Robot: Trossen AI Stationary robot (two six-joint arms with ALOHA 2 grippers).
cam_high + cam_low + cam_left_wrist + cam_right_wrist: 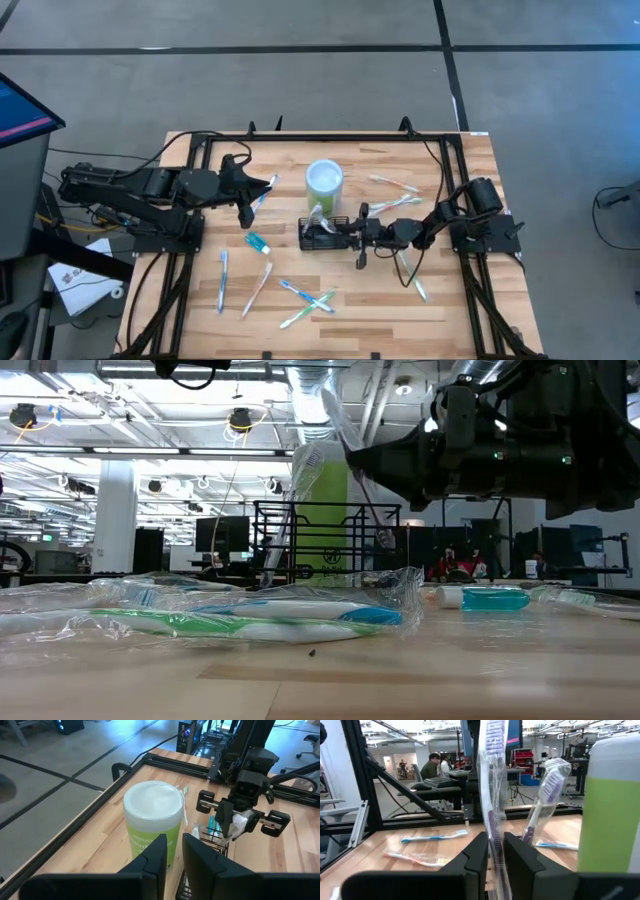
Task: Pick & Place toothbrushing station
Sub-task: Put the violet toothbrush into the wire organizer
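Note:
The black wire-mesh caddy stands on the table's middle, just near of the lime-green cup. It also shows in the low view. A wrapped toothbrush with a purple head stands in it. My right gripper is over the caddy's right end, shut on another wrapped purple toothbrush. My left gripper hangs left of the cup, its fingers a narrow gap apart with nothing between them. My right gripper pinches the wrapped toothbrush's handle about midway along, between its two fingers. The fingers come level from the table's right and lie across it. The brush stands nearly upright, head up, and its lower end reaches down into the caddy's outline.
Several wrapped toothbrushes lie on the near half of the table and at the far right. A teal toothpaste tube lies left of the caddy. Black frame rails edge the table. People sit in the room beyond.

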